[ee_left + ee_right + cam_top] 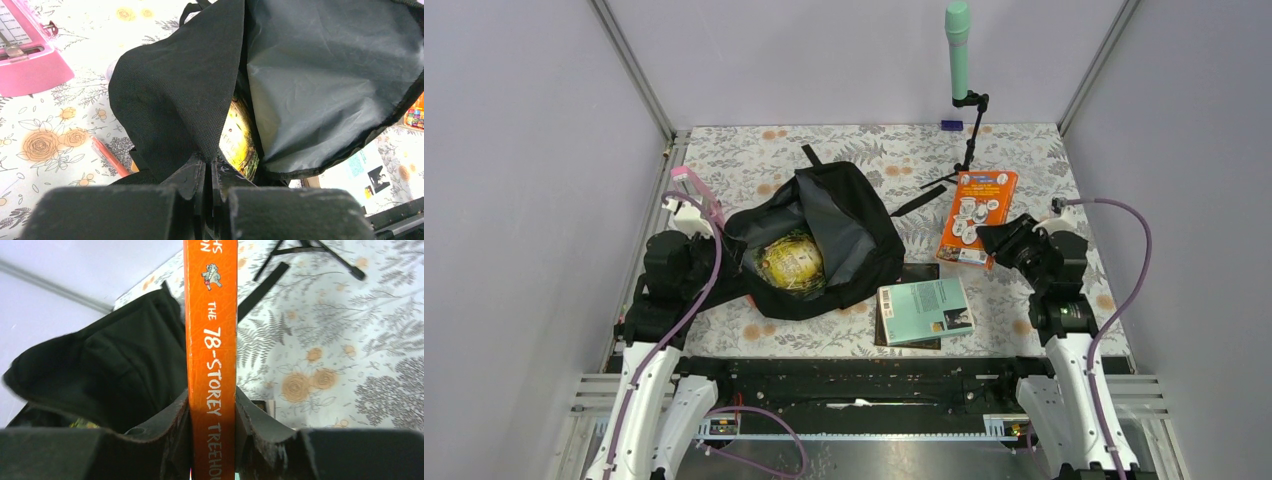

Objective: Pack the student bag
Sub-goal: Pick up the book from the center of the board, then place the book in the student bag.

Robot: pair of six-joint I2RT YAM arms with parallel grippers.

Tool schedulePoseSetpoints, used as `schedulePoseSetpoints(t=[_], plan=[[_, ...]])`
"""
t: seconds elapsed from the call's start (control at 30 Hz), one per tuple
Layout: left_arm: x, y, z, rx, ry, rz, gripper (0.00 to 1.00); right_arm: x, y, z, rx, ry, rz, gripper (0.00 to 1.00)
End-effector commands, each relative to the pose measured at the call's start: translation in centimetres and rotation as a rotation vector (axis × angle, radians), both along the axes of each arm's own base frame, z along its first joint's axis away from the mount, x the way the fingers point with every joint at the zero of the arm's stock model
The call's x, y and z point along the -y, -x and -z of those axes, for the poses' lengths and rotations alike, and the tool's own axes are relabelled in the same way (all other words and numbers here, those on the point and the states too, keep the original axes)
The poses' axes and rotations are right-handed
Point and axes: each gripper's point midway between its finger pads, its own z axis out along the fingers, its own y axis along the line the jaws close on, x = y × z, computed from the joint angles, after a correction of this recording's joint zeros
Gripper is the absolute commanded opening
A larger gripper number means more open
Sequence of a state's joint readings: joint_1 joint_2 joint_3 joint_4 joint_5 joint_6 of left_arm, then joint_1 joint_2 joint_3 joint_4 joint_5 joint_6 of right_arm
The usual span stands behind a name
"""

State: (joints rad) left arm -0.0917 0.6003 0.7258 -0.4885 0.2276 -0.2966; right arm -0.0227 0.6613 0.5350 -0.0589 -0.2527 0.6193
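The black student bag (844,215) lies open at the table's middle left, its grey lining (325,75) showing and a yellow packet (792,262) inside. My left gripper (724,240) is shut on the bag's black fabric edge (180,100) and holds the opening up. My right gripper (996,240) is shut on an orange book (977,215), clamped at its spine (211,355), to the right of the bag. A teal book (926,310) lies on a dark book near the front edge.
A green microphone (958,45) on a small black tripod (969,150) stands at the back. A pink object (25,55) lies left of the bag, and a red pen (107,156) lies beside it. A loose black strap (919,200) runs right of the bag.
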Motion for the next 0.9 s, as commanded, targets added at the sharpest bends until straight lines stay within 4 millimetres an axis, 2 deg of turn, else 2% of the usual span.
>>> schedulePoseSetpoints(t=[0.0,0.13,0.37,0.47,0.7,0.8,0.87], plan=[[1.3,-0.7,-5.7,0.227,0.053,0.068,0.00,-2.9,1.7,-5.5,0.151,0.024,-0.212,0.00],[1.4,-0.5,-5.8,0.237,0.056,0.072,0.00,-4.9,3.2,-8.3,0.213,0.013,-0.330,0.00],[1.5,-0.4,-5.6,0.227,0.066,0.076,0.00,-10.9,7.0,-11.7,0.304,0.017,-0.651,0.00],[1.5,-0.4,-5.6,0.230,0.068,0.077,0.00,-12.9,8.1,-12.8,0.333,0.022,-0.735,0.00],[1.6,-0.5,-5.4,0.214,0.074,0.080,0.00,-16.5,9.7,-16.9,0.440,-0.035,-0.868,0.00],[1.8,-0.5,-5.4,0.211,0.076,0.086,0.00,-18.6,10.2,-17.3,0.447,-0.023,-0.918,0.00],[1.7,-0.5,-5.3,0.211,0.076,0.082,0.00,-19.5,9.3,-16.8,0.431,0.012,-0.886,0.00]])
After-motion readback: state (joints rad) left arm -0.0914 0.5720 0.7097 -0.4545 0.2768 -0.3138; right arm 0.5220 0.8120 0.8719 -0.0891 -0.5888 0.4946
